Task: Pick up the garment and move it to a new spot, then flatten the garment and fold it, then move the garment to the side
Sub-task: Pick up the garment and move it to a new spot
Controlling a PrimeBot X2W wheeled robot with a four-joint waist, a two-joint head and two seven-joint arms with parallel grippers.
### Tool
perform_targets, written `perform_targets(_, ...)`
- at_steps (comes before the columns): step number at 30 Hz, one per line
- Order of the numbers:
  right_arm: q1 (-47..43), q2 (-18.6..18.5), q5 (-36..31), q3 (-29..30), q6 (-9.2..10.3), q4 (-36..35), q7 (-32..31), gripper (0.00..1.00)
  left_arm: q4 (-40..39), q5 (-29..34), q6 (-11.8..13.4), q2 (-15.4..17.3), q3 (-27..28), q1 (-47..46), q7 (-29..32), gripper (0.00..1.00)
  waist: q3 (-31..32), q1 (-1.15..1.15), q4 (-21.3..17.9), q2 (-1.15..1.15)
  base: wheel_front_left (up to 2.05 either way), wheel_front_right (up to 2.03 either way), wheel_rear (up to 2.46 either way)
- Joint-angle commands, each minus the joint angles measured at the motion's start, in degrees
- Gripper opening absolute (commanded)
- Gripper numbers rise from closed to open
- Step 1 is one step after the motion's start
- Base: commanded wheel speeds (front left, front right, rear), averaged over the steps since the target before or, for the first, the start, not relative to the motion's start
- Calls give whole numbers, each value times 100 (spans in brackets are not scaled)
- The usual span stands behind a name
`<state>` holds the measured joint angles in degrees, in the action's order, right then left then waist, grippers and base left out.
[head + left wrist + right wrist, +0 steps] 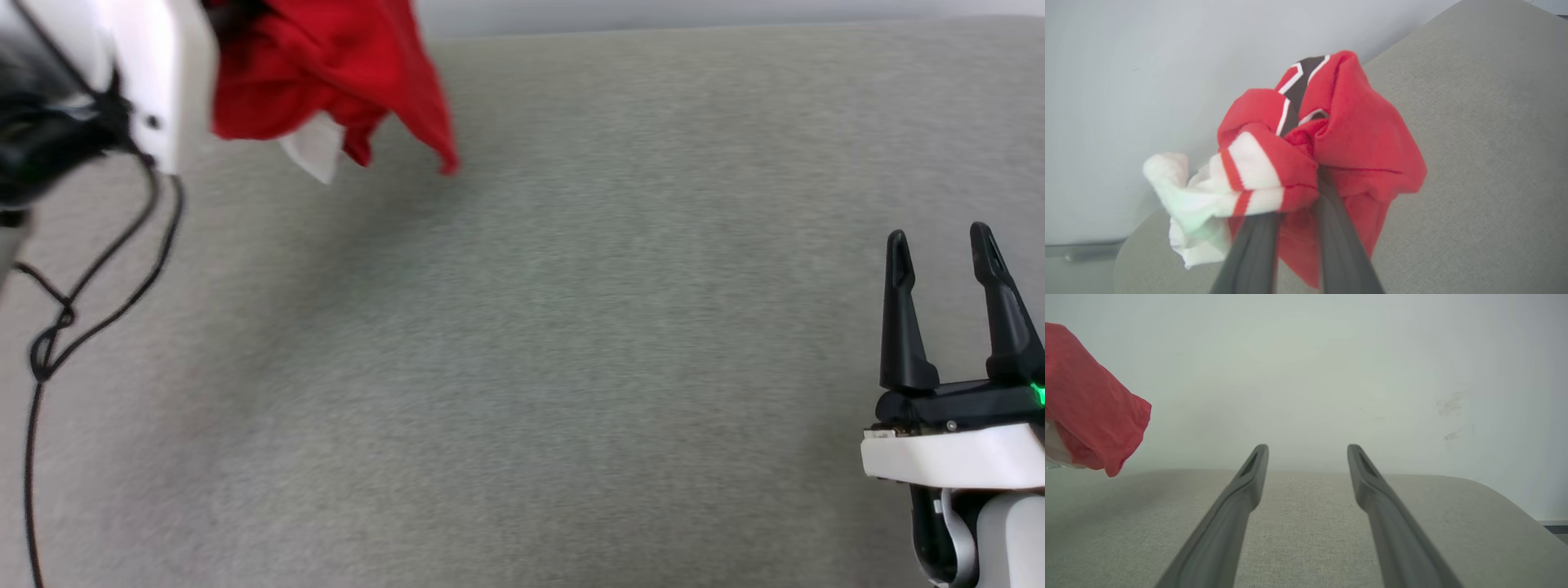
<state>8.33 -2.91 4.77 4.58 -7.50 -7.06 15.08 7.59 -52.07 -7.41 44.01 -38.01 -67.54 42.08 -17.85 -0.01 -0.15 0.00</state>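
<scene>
Red garment (1363,155), bunched, white sleeve dangling: pinched in left gripper (1303,210), hanging above grey surface (571,367). Right gripper (939,237): fingers spread wide, empty, touching nothing.

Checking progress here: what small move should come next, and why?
Probably lower the left gripper to lay the garment on the grey surface: it hangs bunched in its shut grip, clear of the surface, while the right gripper stands open and empty.

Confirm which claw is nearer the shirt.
Left. The left claw is shut on the bunched shirt, holding it off the grey surface; the right claw stands open and empty, well off to the shirt's right.
</scene>
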Motion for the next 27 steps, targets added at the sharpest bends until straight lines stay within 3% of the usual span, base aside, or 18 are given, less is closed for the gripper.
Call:
perform_targets(1,-34,6,69,6,2,11,14,100,-59,13,1,-108,-194,-152,-79,0,114,1,-383,0,0,0,0)
perform_targets(12,-151,7,295,71,2,78,14,100,-361,-51,1,-755,-1608,81,-458,0,-3,1,-1175,0,0,0,0)
perform_targets(21,-67,6,294,29,2,148,14,100,18,-60,1,-1532,-3059,733,-1016,0,-298,1,-1257,0,0,0,0)
perform_targets(27,-33,5,244,62,2,235,14,100,294,-105,0,-1981,-3491,1232,-1199,0,-358,1,-1204,0,0,0,0)
